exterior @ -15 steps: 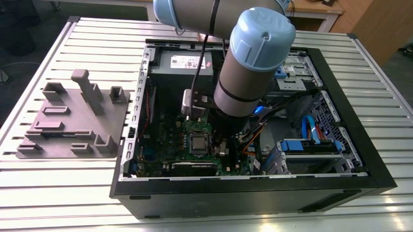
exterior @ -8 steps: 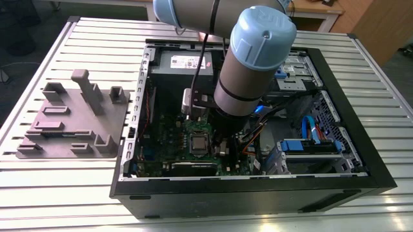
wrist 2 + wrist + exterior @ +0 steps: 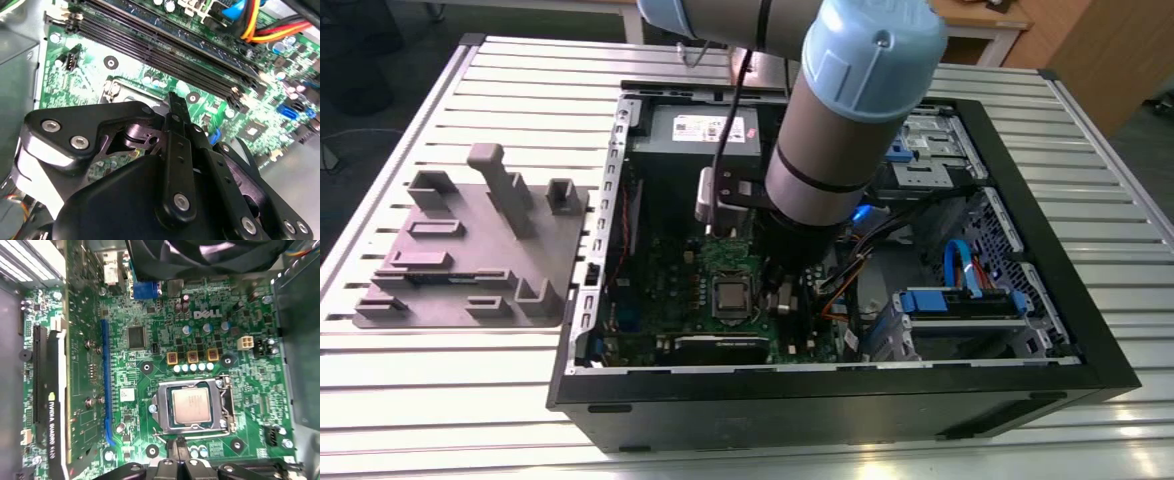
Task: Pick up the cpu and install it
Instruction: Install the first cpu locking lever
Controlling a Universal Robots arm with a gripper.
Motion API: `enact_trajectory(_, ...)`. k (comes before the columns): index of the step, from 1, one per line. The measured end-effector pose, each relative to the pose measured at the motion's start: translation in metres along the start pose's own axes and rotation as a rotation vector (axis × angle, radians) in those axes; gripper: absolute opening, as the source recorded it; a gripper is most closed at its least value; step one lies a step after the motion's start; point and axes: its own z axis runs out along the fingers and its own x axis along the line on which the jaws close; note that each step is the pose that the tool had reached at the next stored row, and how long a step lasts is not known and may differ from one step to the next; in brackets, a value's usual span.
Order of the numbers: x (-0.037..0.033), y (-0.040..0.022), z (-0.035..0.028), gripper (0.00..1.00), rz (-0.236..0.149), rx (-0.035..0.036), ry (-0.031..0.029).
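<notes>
**Hovering beside the seated cpu point(image 3: 191, 406)**

Install step, late stage by the look: cpu lies flat in the socket point(image 3: 226, 412) on the green board point(image 3: 150, 315). Fingers point(image 3: 176, 447) pinched together, empty, just beside socket frame. Any further move calls for clearance w/o snagging the frame.

- A white logo word point(image 3: 207, 314) is printed on the green motherboard point(image 3: 230, 340) in the first wrist view, above a row of round capacitors.
- Pale lettering point(image 3: 51, 415) runs lengthwise along the long black expansion card point(image 3: 47, 365).
- A small white sticker point(image 3: 127, 394) sits beside the blue slot point(image 3: 104, 380); its print is too small to tell.
- The silvery-grey square cpu point(image 3: 191, 405) bears only faint, illegible marks.
- In the exterior view, a white label point(image 3: 710, 128) with fine dark print lies on the grey power-supply box point(image 3: 647, 142).
</notes>
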Motion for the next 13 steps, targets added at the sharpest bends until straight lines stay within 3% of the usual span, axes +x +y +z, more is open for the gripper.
enact_trajectory(4, 0.0003, 0.0017, -0.0113, 0.1, 0.0, -0.0001, -0.0008)
enact_trajectory(8, 0.0006, 0.0054, -0.0138, 0.1, -0.001, 0.0011, -0.0024)
enact_trajectory(10, 0.0007, 0.0066, -0.0138, 0.1, -0.004, 0.0082, -0.0031)
enact_trajectory(13, 0.001, 0.0086, -0.0137, 0.1, -0.006, 0.0246, -0.0054)
